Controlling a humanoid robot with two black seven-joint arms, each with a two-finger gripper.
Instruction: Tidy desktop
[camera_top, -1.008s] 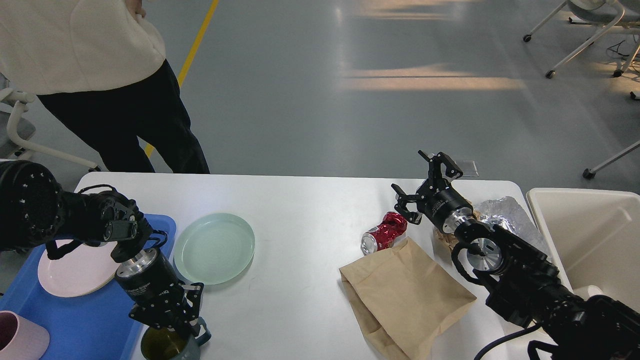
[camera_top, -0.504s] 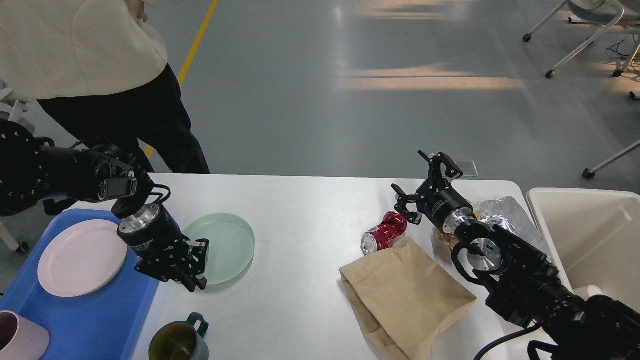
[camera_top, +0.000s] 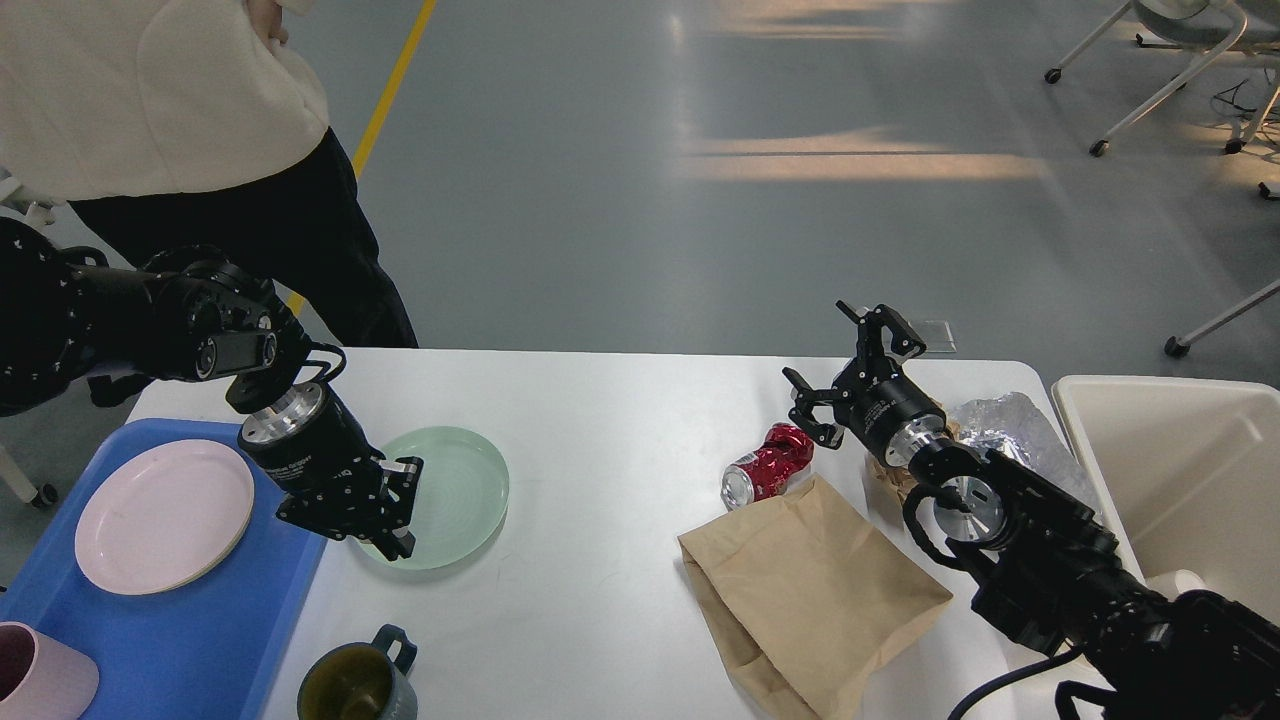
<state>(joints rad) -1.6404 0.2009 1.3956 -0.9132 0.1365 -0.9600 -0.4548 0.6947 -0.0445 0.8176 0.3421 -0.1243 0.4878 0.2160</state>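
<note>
The white desktop (camera_top: 600, 420) holds a pale green plate (camera_top: 450, 490), a dark green mug (camera_top: 352, 685), a crushed red can (camera_top: 768, 465), a brown paper bag (camera_top: 810, 590) and crumpled foil (camera_top: 1010, 428). My left gripper (camera_top: 358, 525) is open and empty, hovering over the green plate's left edge. My right gripper (camera_top: 820, 350) is open and empty, just behind and right of the red can, apart from it.
A blue tray (camera_top: 190, 640) at the left front holds a pink plate (camera_top: 165, 515) and a pink cup (camera_top: 40, 680). A cream bin (camera_top: 1180, 470) stands at the table's right end. A person (camera_top: 200, 130) stands behind the table's left corner.
My left gripper has left the dark green mug at the front edge and moved back to the green plate's left rim. The mug stays on the table. The right arm has not moved.
</note>
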